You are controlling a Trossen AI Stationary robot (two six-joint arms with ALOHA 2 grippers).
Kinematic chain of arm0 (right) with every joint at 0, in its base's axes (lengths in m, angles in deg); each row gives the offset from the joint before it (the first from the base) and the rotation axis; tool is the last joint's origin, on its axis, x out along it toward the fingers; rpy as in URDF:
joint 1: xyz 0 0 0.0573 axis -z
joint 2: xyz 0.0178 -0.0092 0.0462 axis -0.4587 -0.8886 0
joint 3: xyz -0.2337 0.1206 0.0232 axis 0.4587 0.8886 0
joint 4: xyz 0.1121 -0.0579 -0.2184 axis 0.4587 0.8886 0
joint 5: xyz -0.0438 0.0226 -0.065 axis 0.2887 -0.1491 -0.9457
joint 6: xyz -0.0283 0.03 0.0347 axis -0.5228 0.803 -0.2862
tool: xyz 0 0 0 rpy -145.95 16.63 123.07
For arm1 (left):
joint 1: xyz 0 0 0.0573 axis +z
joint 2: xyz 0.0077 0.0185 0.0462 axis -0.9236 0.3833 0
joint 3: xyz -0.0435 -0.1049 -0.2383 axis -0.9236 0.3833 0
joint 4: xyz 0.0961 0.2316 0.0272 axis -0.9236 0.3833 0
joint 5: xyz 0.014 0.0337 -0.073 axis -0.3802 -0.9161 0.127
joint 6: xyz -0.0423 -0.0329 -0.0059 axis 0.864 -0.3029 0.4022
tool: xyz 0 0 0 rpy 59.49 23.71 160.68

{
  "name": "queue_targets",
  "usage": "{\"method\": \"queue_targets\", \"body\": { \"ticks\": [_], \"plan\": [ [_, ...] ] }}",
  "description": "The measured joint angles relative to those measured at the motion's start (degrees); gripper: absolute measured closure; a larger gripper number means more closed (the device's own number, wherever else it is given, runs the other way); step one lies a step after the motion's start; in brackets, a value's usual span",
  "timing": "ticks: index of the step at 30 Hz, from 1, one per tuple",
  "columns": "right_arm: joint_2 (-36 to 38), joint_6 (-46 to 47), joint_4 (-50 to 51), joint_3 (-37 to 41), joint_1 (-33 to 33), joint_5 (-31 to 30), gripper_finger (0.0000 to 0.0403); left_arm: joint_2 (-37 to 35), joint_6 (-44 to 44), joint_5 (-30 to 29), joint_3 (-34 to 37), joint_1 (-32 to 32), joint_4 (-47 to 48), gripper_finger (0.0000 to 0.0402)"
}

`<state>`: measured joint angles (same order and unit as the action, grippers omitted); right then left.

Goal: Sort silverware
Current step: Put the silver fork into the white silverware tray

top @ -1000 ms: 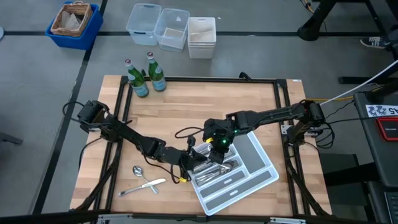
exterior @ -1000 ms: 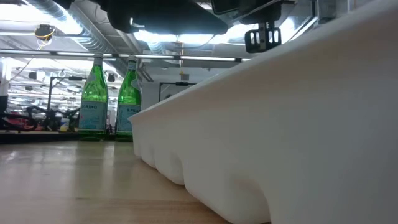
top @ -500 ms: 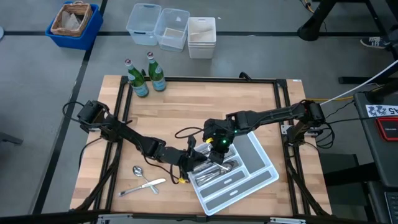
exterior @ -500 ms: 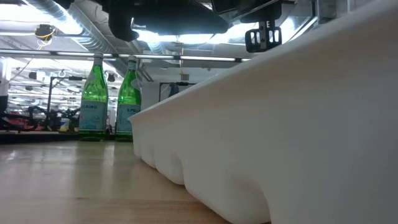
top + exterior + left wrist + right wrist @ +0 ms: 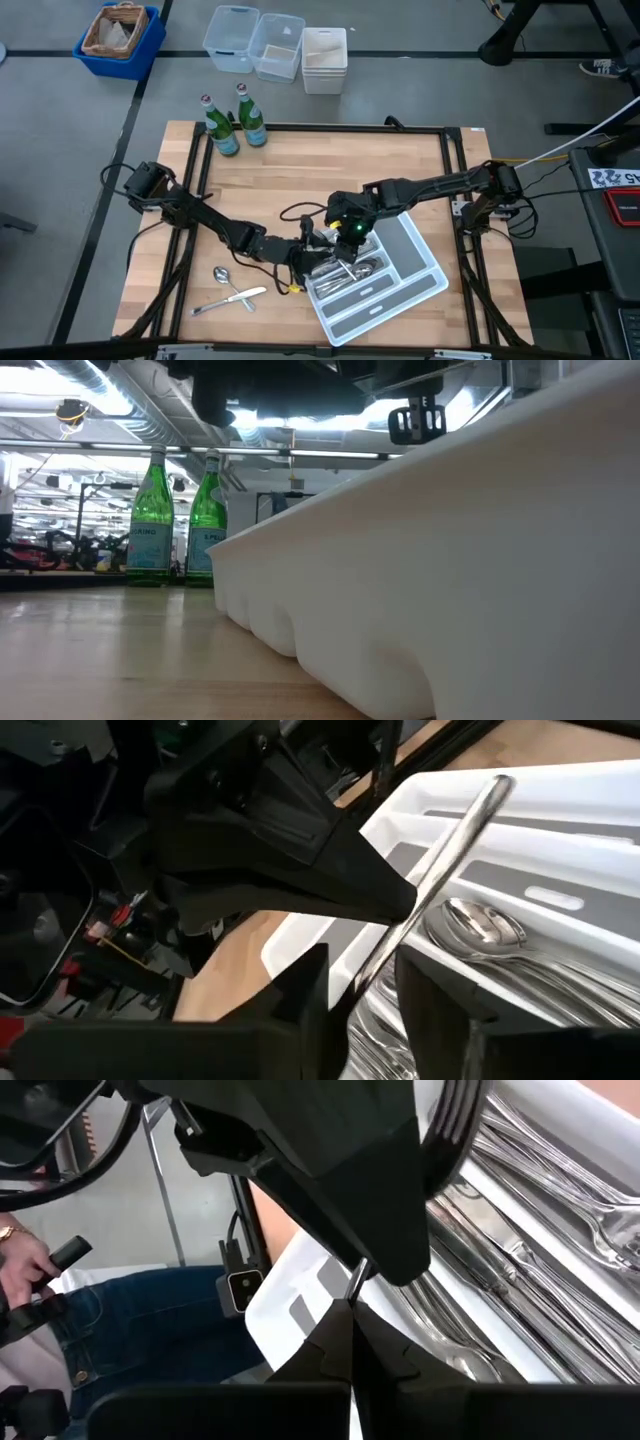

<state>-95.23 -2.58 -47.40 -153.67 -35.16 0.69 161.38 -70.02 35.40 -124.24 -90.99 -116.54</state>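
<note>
Bottles (image 5: 234, 122) at table's far edge, tray (image 5: 420, 275) near both tools.

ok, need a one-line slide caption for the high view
Both grippers, left and right, meet over the white divided tray of silverware; a spoon and knife remain on the table.

low view: white tray (image 5: 450, 560) wall blocks the silverware. high view: both arms cover the tray's (image 5: 420, 285) far-left corner; utensil types there too small to tell.
</note>
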Motion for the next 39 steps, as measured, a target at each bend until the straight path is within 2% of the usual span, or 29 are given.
{"method": "queue_targets", "body": {
  "ticks": [8, 21, 27, 39],
  "plan": [
    [0.0, 0.04, 0.18, 0.0, 0.0, -1.05, 0.0403, 0.0, -0.5, 0.16, -0.04, 0.11, 0.27, 0.0288],
    [0.0, 1.37, -3.6, -0.01, 0.0, -1.26, 0.0403, 0.0, -0.73, 0.64, -0.03, 0.04, 0.73, 0.0347],
    [0.0, 2.32, -3.62, -0.03, 0.0, -1.33, 0.0403, 0.0, -5.44, 0.55, -0.02, 0.06, 0.71, 0.0372],
    [0.04, 2.84, -3.6, -0.04, 0.02, -2.46, 0.0403, 0.09, -6.12, 0.64, 0.02, 0.04, 0.77, 0.0399]
  ]
}}
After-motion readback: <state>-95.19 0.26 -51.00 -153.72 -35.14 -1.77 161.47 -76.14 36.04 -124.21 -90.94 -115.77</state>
